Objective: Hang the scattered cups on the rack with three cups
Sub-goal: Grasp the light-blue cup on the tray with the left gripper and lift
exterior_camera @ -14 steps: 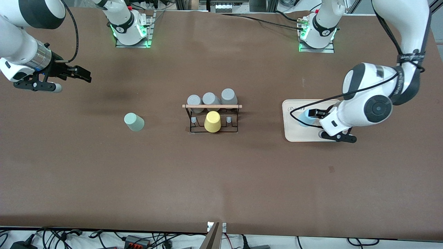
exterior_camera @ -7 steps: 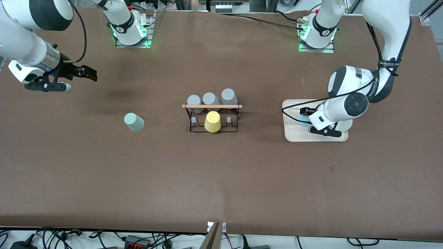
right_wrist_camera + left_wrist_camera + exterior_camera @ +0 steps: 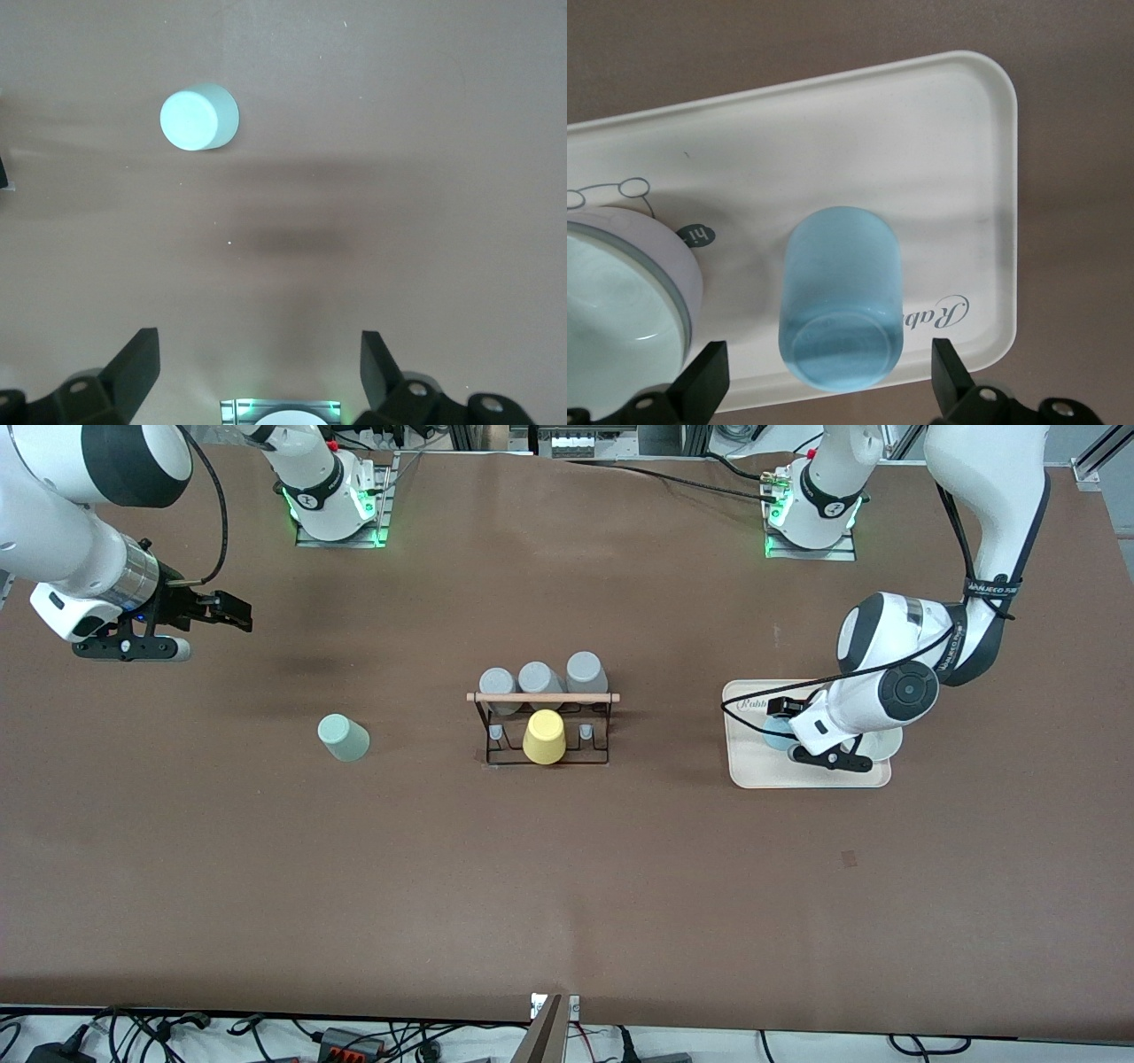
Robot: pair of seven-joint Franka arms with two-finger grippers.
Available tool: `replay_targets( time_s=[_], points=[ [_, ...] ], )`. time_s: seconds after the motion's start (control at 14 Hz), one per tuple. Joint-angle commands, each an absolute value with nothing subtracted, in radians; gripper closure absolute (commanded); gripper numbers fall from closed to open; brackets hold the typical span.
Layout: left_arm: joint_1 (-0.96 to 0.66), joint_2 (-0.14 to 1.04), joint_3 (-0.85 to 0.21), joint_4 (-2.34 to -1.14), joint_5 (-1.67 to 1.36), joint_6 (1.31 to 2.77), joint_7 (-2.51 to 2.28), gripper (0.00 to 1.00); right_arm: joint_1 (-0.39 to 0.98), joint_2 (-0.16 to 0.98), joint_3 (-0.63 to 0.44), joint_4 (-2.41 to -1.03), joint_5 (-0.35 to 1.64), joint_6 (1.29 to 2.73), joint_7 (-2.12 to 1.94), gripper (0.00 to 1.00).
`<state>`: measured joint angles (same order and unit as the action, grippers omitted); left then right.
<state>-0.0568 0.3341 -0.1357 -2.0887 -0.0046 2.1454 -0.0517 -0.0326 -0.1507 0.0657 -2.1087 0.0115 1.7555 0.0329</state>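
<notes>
The light blue cup (image 3: 776, 734) stands on the beige tray (image 3: 753, 771) toward the left arm's end of the table. My left gripper (image 3: 783, 716) is open and low over it. In the left wrist view the blue cup (image 3: 840, 297) sits between my fingers (image 3: 704, 381), with gaps on both sides. The sage green cup (image 3: 343, 737) stands alone on the table toward the right arm's end, and it shows in the right wrist view (image 3: 199, 117). My right gripper (image 3: 235, 614) is open and empty in the air, over bare table. The black wire rack (image 3: 542, 731) stands mid-table.
The rack has a wooden rod (image 3: 542, 697), three grey cups (image 3: 539, 679) and a yellow cup (image 3: 543, 737). A white bowl (image 3: 616, 319) with a pale green inside sits on the tray beside the blue cup. The right arm's base (image 3: 279, 412) shows under my right gripper.
My left arm has swung in toward the tray, and its open gripper has come down to just above the blue cup. My right gripper has shifted slightly toward the table's middle. The cups have not moved.
</notes>
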Motion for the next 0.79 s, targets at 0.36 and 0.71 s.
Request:
replay_targets(
  time_s=[0.36, 0.71],
  points=[
    [-0.048, 0.383, -0.146, -2.112, -0.018, 2.22, -0.034, 0.0, -0.026, -0.163, 0.066, -2.134, -0.002, 1.769, 0.02, 0.0],
    [-0.052, 0.377, -0.146, -2.112, -0.018, 2.201, -0.034, 0.31, -0.026, -0.163, 0.067, -2.138, -0.002, 1.769, 0.02, 0.0]
  ],
)
